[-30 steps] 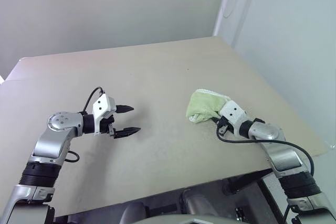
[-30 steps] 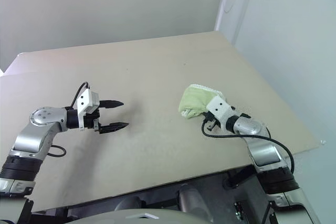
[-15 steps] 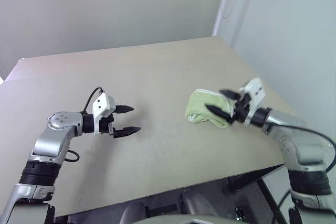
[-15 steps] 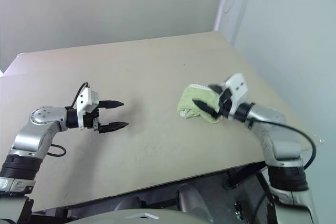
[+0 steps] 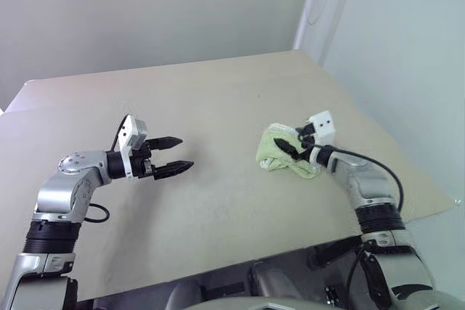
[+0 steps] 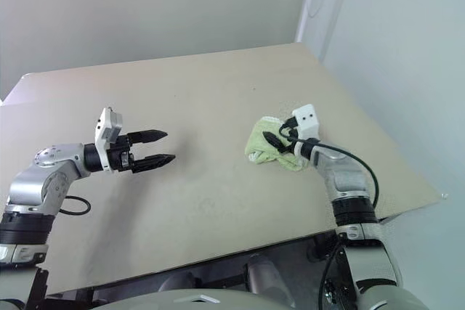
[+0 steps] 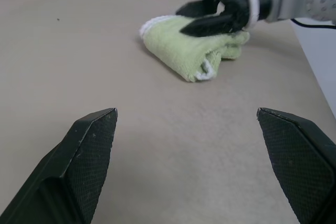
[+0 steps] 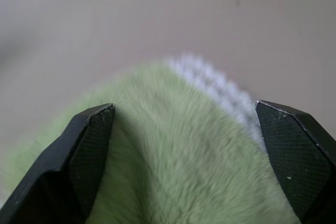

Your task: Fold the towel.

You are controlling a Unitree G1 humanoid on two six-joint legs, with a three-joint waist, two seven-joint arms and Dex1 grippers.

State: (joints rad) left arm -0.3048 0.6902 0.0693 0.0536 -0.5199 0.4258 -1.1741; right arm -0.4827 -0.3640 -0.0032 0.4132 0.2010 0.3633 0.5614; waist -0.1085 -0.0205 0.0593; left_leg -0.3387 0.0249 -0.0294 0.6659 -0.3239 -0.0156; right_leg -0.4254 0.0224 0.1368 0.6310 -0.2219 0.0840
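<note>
At lower left of the head views, the left gripper point(image 5: 171, 155) hovers over the beige table point(image 5: 218, 99), its two black fingers spread apart and holding nothing. Right of centre, the right gripper point(image 5: 293, 141) reaches over the towel point(image 5: 274, 152) with fingers wide apart, not clamped. The light green towel lies bunched on the table, white edging point(image 7: 153, 22) showing along its far side.

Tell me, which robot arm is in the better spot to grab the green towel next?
Probably the right one. The right gripper hangs open just over the bunched towel, fingers either side. The left gripper, also open, is far across the table.
</note>
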